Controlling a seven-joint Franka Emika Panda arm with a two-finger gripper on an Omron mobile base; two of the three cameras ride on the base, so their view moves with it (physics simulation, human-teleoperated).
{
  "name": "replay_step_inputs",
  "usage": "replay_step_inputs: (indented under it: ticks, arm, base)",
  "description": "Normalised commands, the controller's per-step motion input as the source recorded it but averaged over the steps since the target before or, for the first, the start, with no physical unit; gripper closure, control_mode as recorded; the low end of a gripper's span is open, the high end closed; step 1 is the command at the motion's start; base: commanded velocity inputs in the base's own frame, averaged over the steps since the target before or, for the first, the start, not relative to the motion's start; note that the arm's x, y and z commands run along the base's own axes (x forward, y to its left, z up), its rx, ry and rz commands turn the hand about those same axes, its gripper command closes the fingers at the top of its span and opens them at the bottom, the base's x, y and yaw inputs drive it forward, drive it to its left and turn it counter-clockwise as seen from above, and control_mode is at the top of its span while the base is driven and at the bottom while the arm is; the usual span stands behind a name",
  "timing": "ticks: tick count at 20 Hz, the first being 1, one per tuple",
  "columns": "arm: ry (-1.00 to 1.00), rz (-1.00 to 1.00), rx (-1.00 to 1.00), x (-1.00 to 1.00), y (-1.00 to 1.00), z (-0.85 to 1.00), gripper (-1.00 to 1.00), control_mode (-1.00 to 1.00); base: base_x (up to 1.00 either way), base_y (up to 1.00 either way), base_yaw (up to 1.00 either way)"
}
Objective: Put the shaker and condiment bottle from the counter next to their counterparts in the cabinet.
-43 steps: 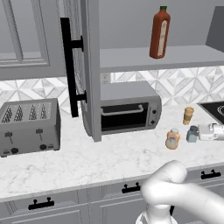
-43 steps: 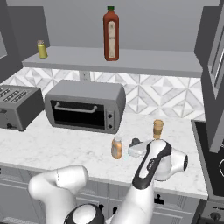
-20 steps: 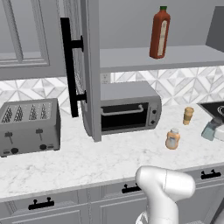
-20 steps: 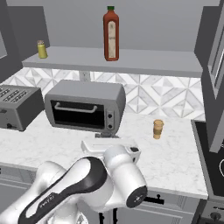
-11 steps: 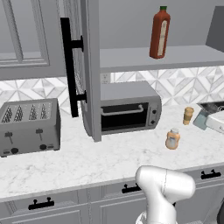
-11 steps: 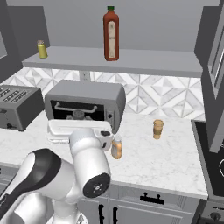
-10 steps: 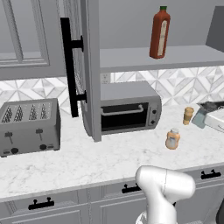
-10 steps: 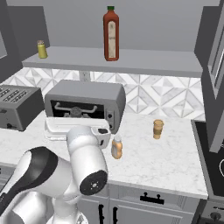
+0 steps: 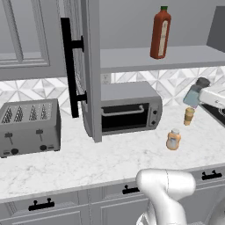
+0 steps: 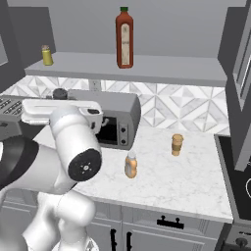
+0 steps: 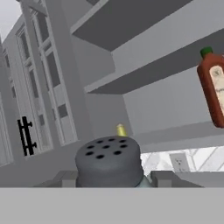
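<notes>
My gripper (image 9: 201,95) is shut on the shaker (image 9: 193,94), a pale teal glass one with a dark holed cap (image 11: 109,161), and holds it in the air right of the toaster oven, below the cabinet shelf (image 9: 145,61). In the hand view the fingertips (image 11: 161,178) flank the shaker. The condiment bottle (image 9: 173,139), orange with a white cap, stands on the counter (image 9: 110,158), also seen from the right side (image 10: 130,164). The tall red bottle (image 9: 160,33) with a green cap stands on the shelf (image 10: 147,68). A small yellow shaker (image 10: 46,55) sits at the shelf's left end.
The cabinet door (image 9: 90,66) with its black bar handle (image 9: 67,66) stands open, edge-on, left of the shelf. A toaster oven (image 9: 127,110) and a toaster (image 9: 28,125) sit on the counter. A tan-brown cylinder (image 9: 189,115) stands behind the orange bottle. My arm (image 10: 68,147) blocks the left of the right base view.
The shaker has risen in the gripper from just above the counter to higher beside the toaster oven. The arm has swung left across the right base view. The orange bottle has not moved.
</notes>
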Motion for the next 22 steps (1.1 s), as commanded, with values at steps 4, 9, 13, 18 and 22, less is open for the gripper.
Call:
replay_step_inputs:
  ticks: [4,9,13,18,22]
  arm:
    - [0.00,0.00,-0.16,0.00,0.39,0.87,1.00,-1.00]
    - [0.01,0.02,-0.23,0.01,0.54,0.46,1.00,-1.00]
    - [0.08,0.09,-0.05,0.53,0.23,0.14,1.00,-1.00]
    - [-0.01,0.02,-0.07,0.35,0.52,0.06,1.00,-1.00]
    - [-0.08,0.00,-0.14,0.32,0.64,-0.09,1.00,-1.00]
  base:
    - [0.00,0.00,0.00]
    - [0.00,0.00,0.00]
    - [0.00,0.00,0.00]
    - [0.00,0.00,0.00]
    - [0.00,0.00,0.00]
